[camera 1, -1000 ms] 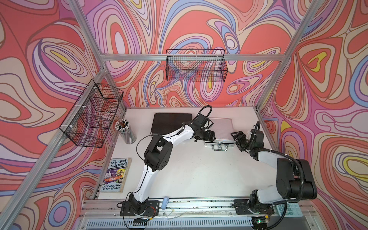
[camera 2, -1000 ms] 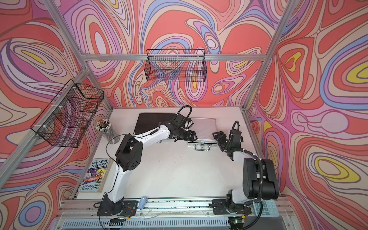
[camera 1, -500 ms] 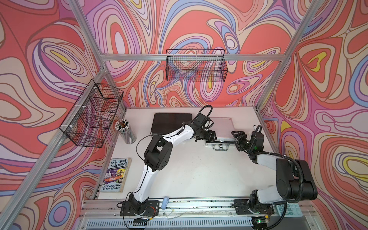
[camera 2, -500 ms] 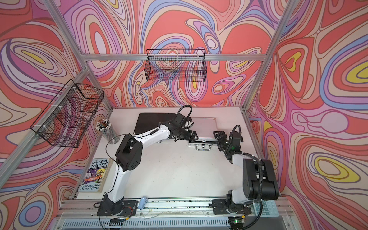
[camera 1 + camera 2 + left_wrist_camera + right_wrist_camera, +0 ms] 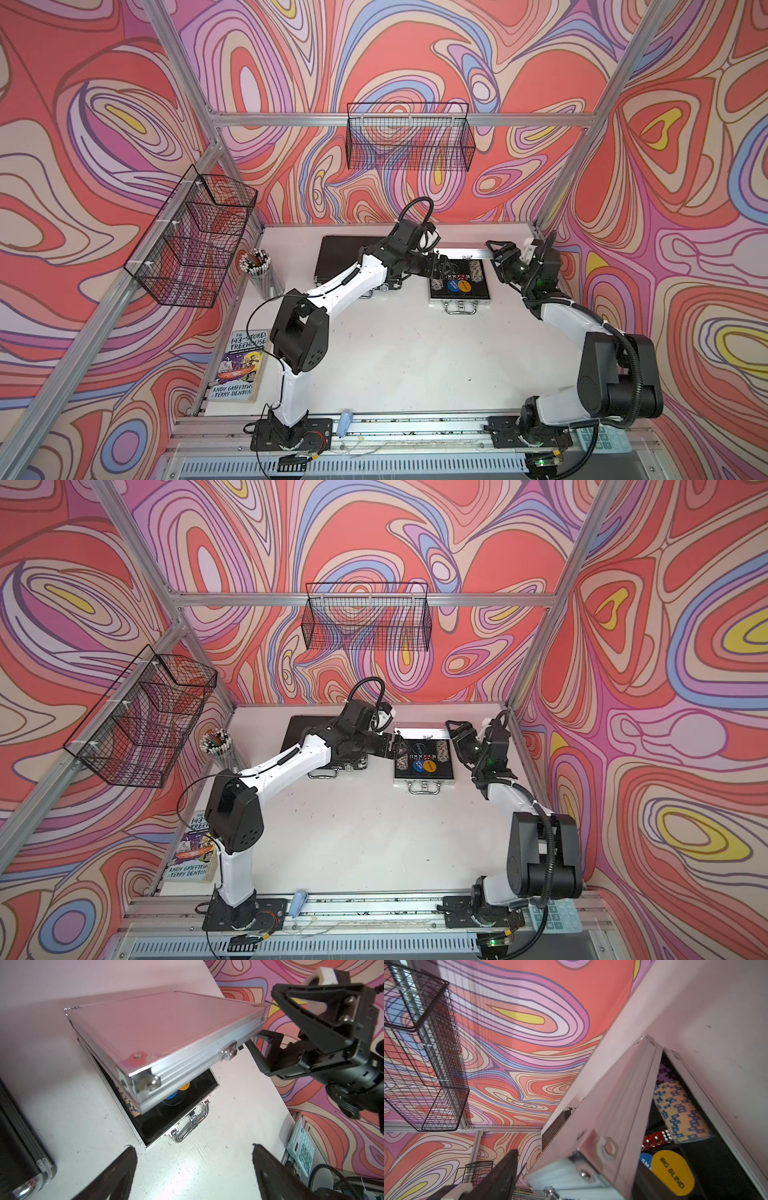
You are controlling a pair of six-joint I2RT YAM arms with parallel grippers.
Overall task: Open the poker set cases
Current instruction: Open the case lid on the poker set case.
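The right hand (image 5: 495, 255) is spreading its two black, wedge-shaped fingers wide at the right front corner of the lid (image 5: 166, 1028) of the silver case (image 5: 459, 296). One finger is sitting under the lid's edge beside a chrome latch (image 5: 227, 1053) and the other above the corner. It is gripping nothing, and whether the lower finger is touching the metal I cannot tell. The left hand (image 5: 192, 1146) is hovering wide open too, holding nothing, its dark fingertips gaping over the left part of that case. The silver case is lying toward the back of the counter between the two hands, its ribbed aluminium lid tilting up from the back hinge, part-way open, with riveted corner caps shining. Its shallow base is showing a black lining, and a bent metal handle (image 5: 460, 308) is lying flat at the front. Inside, ridged chips (image 5: 681, 1113) are lying on edge in two visible rows, tan with blue marks and some purple. Beside them are red dice (image 5: 656, 1139) with white pips, too small to count, plus two flat round discs: a yellow disc (image 5: 672, 1172) reading BIG BLIND and a blue disc (image 5: 645, 1162). The second of the two cases, a wider black case (image 5: 343, 257), is lying shut and flat just left of the silver one, partly under the left arm. A wire basket (image 5: 409, 137) is hanging on the back wall and a second basket (image 5: 195, 237) on the left wall. One paperback book (image 5: 239, 365) is lying at the counter's left edge, near one cup (image 5: 259, 272) of pencils.
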